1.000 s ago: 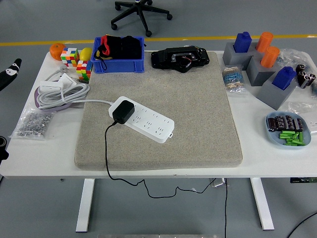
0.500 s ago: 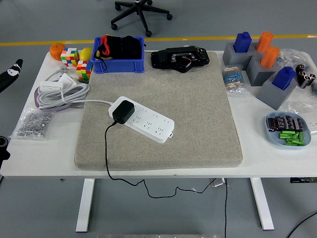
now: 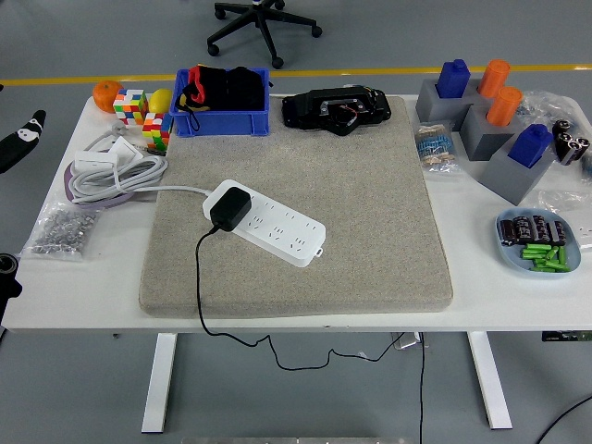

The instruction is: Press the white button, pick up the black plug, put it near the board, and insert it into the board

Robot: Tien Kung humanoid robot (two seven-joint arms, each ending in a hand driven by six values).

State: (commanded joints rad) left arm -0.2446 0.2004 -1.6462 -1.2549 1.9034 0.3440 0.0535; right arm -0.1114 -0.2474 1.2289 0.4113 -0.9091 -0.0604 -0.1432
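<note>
Black plug (image 3: 228,209) seated in white board (image 3: 266,223); left hand (image 3: 20,137) well apart, finger state unclear.

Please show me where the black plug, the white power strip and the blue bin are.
black plug (image 3: 228,209), head view, top of its body
white power strip (image 3: 277,228), head view, socket face
blue bin (image 3: 222,121), head view, front wall

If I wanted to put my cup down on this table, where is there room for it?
The right half of the beige mat, between the white power strip and the mat's right edge, is bare, as is its near strip in front of the power strip. The white table is free at front right, left of the blue dish. The left side and far right corner are crowded.
</note>
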